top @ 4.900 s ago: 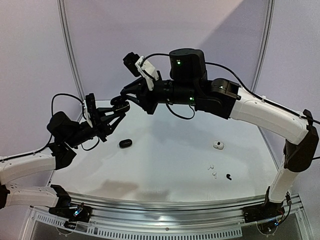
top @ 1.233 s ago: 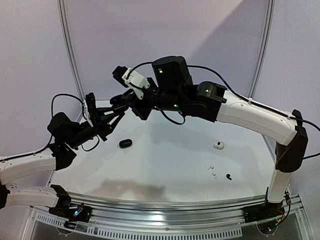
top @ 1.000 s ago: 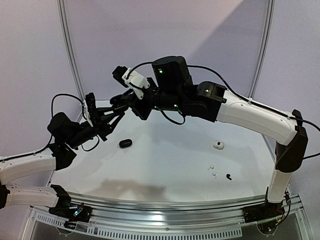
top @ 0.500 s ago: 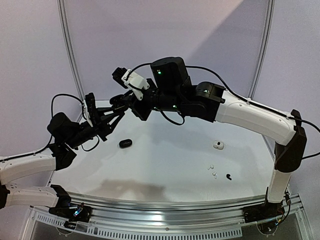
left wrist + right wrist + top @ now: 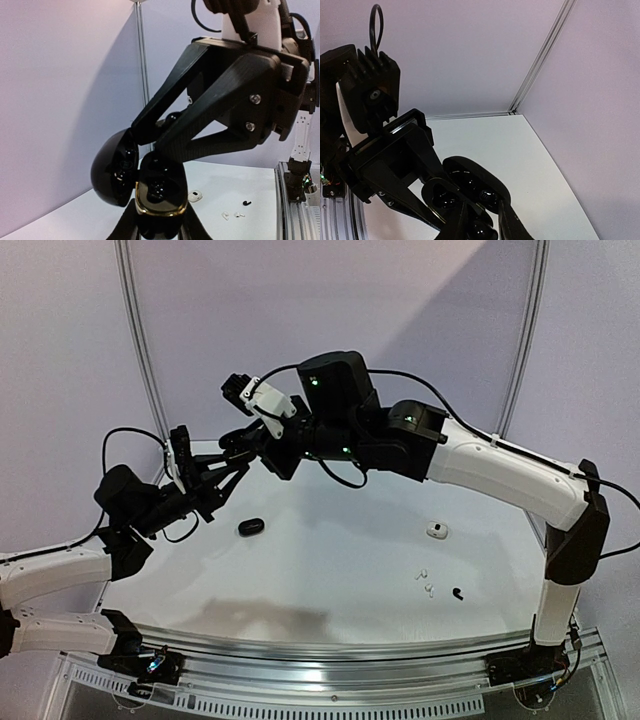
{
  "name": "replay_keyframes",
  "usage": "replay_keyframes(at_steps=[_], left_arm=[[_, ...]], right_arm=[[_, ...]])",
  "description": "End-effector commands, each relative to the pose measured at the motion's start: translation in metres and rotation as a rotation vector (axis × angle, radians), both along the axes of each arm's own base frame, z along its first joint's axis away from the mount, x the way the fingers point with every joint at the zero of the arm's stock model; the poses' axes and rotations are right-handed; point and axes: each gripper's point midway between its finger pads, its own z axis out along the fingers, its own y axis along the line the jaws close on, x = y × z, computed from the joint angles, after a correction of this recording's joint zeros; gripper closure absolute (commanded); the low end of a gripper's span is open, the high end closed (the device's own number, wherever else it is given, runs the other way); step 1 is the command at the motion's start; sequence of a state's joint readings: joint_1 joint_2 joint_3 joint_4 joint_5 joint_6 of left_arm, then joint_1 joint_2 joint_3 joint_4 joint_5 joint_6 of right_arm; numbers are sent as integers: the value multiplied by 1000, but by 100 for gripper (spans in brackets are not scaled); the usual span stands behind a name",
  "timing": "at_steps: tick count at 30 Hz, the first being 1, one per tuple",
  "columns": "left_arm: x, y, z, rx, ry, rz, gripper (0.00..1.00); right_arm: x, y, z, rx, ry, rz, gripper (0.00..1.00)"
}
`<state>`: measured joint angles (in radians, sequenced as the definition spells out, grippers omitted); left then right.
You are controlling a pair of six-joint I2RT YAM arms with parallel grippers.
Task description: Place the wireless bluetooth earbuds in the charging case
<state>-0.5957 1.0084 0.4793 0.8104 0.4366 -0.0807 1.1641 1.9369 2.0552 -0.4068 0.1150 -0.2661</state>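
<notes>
Nearest my bases, two white earbuds (image 5: 425, 581) and a loose black earbud (image 5: 458, 593) lay on the table (image 5: 340, 570), with a closed black case (image 5: 250, 526) and a white case (image 5: 436, 530) farther back. Beyond these, raised off the table, my left pincer (image 5: 228, 472) was clamped on the open charging case (image 5: 155, 192). My right pincer (image 5: 238, 446), fingers nearly together, was empty just over that case's open base.
</notes>
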Motion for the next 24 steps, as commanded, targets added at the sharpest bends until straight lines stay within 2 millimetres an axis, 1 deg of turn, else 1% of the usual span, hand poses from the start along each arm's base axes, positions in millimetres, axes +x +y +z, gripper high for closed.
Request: replay_keyframes(at_steps=[1, 4, 7, 10, 12, 14, 15, 17, 19, 20, 22, 24], left_arm=[[-9, -3, 15, -28, -50, -34, 100], [-9, -3, 15, -33, -42, -35, 100], [-10, -3, 14, -45, -15, -50, 100], [-11, -4, 14, -61, 14, -66, 100], [-8, -3, 11, -63, 37, -56, 100], [-2, 0, 8, -62, 72, -30, 100], [1, 2, 6, -62, 89, -17, 100], [5, 4, 1, -57, 116, 0, 100], [8, 7, -3, -55, 141, 12, 100], [9, 7, -5, -54, 152, 13, 100], [10, 7, -7, -56, 169, 12, 100], [10, 7, -8, -59, 182, 8, 100]], right_arm=[[4, 4, -16, -40, 33, -1, 78], [3, 7, -18, -40, 38, 5, 79], [4, 8, -16, -31, 39, 7, 82], [4, 11, -19, -32, 45, 9, 83], [4, 10, -17, -22, 50, 1, 83], [5, 9, -8, 7, 53, -9, 82], [4, 7, 2, 31, 50, -11, 82], [-2, 3, 30, 101, 46, 10, 81], [-11, 1, 59, 191, 50, 45, 80], [-15, -4, 77, 236, 42, 60, 79], [-20, -10, 95, 286, 38, 74, 79], [-28, -12, 107, 317, 45, 108, 79]])
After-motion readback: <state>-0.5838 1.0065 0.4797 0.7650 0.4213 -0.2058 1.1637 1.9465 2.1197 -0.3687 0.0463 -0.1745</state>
